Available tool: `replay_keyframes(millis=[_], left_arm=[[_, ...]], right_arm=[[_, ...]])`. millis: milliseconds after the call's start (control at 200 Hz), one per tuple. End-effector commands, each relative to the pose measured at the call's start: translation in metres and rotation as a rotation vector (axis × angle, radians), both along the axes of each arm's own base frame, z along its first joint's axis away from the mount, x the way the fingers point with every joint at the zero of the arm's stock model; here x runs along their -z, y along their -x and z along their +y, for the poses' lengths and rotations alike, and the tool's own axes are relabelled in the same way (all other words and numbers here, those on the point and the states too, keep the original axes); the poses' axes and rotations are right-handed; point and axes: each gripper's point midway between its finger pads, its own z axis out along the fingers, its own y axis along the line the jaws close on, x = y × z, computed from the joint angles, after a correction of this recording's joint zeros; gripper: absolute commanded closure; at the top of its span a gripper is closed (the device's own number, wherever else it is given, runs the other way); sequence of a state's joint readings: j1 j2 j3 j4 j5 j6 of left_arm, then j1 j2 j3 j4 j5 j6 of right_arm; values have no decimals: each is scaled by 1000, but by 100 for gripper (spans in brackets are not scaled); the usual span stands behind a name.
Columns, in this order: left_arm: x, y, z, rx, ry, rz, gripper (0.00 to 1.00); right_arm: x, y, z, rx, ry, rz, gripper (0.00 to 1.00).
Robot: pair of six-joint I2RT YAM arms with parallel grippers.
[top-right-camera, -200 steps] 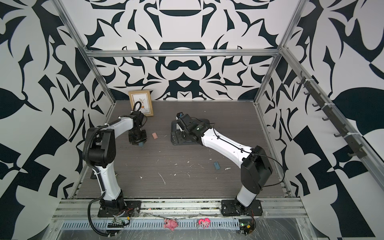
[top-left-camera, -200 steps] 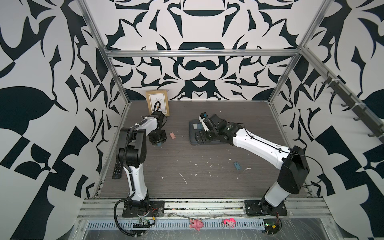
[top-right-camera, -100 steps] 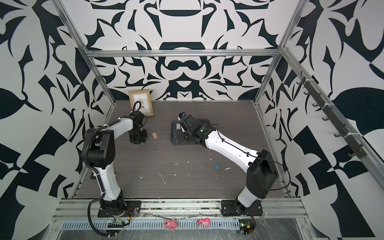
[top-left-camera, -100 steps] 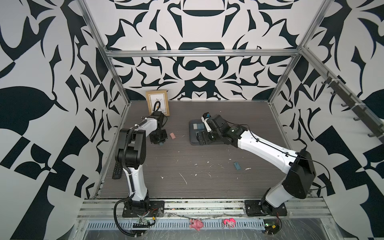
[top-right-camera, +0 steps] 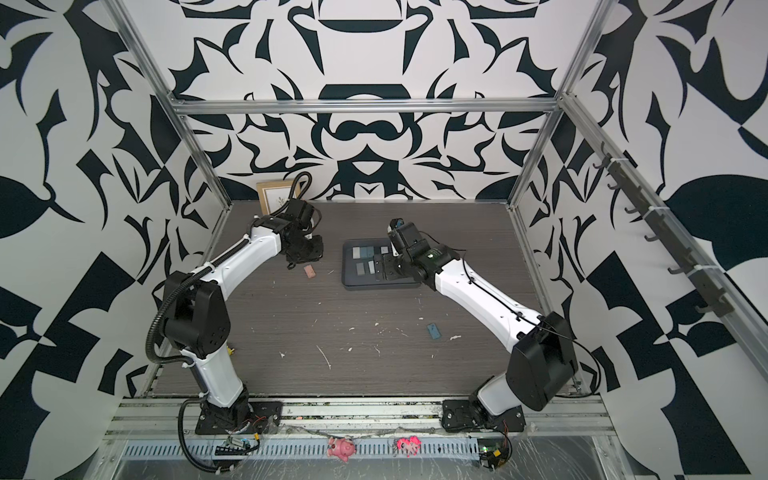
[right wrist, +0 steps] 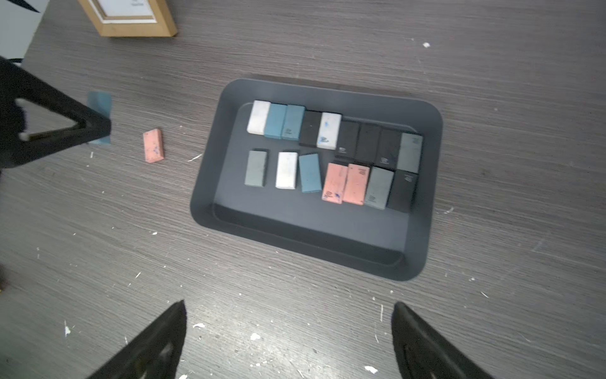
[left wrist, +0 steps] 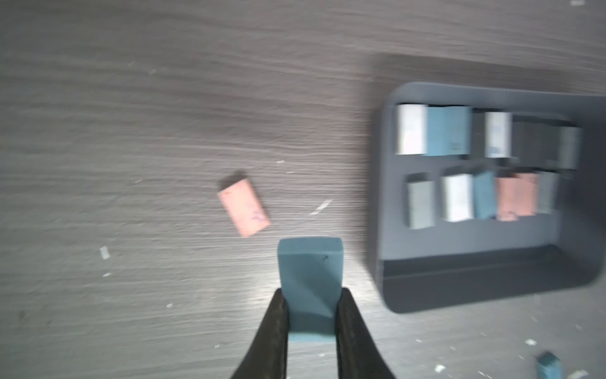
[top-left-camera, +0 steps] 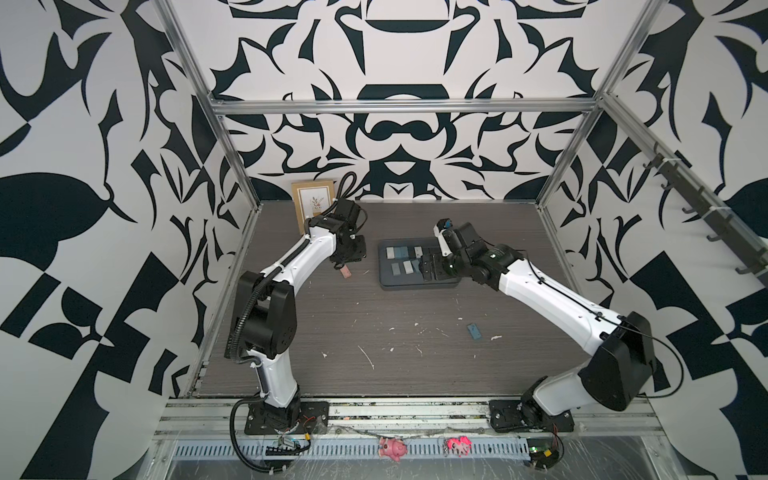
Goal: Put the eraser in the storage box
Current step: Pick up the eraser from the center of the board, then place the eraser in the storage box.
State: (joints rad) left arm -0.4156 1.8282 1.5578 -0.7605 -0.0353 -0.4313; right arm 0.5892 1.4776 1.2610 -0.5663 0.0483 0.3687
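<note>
Top views: left gripper [top-left-camera: 337, 265] low over table [top-left-camera: 415, 353], beside pink eraser [top-left-camera: 345, 272], left of box [top-left-camera: 384, 286]; right gripper [top-right-camera: 381, 269] over box.
Left wrist: jaws clenched on blue eraser [left wrist: 310, 262], outside box, near pink eraser.
Right wrist: right gripper spread wide, holds nothing; box in front, rows of erasers [right wrist: 287, 170] inside.

Pink eraser [left wrist: 243, 206] — near storage box [left wrist: 459, 236]
</note>
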Motion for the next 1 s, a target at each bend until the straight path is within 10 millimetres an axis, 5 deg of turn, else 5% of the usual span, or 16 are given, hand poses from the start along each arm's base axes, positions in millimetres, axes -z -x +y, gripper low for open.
replay_keyframes(millis=[0, 170, 350, 995], left_arm=[[-14, 6, -34, 53, 73, 1, 84], [-8, 4, -84, 109, 161, 15, 83], [19, 0, -113, 135, 168, 64, 83], [92, -11, -83, 83, -100, 155, 82]], right_arm=[[-6, 4, -15, 38, -38, 12, 1], [-1, 8, -32, 68, -46, 28, 1], [4, 11, -40, 82, -43, 44, 1], [22, 11, -36, 74, -58, 87, 1]])
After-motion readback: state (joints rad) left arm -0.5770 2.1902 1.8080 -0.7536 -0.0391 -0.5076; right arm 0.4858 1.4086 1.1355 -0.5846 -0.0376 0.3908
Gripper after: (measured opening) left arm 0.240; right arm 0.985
